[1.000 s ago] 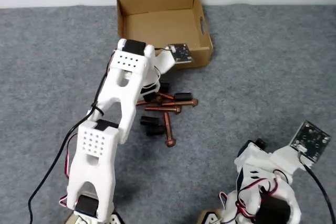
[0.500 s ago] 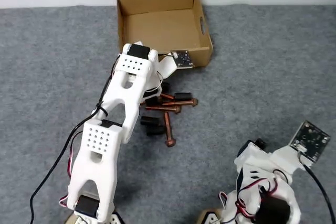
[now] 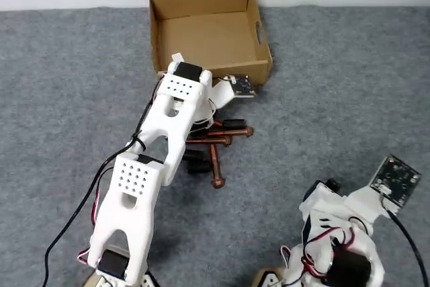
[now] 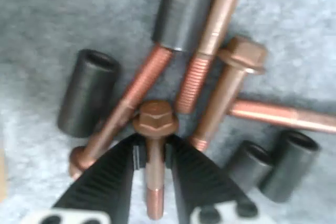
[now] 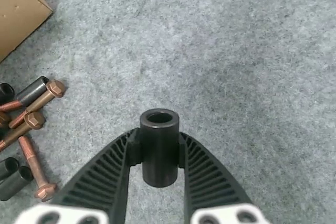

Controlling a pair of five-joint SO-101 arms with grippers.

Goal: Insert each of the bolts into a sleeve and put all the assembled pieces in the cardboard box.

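Observation:
My left gripper is shut on a copper bolt, whose hex head sticks out past the fingertips. Under it lies a pile of copper bolts and black sleeves, with two more sleeves side by side. In the high view the left arm hangs over that pile, just in front of the cardboard box. My right gripper is shut on a black sleeve, held with its bore facing the wrist camera, above bare carpet. The right arm sits folded at the near right.
The box stands open at the back of the grey carpet, with its corner in the right wrist view. Loose bolts and sleeves lie between the box and the arms. Carpet stretches bare to the right of the pile.
The left arm has swung to the right and slightly toward the near side over the pile. The right arm has kept still.

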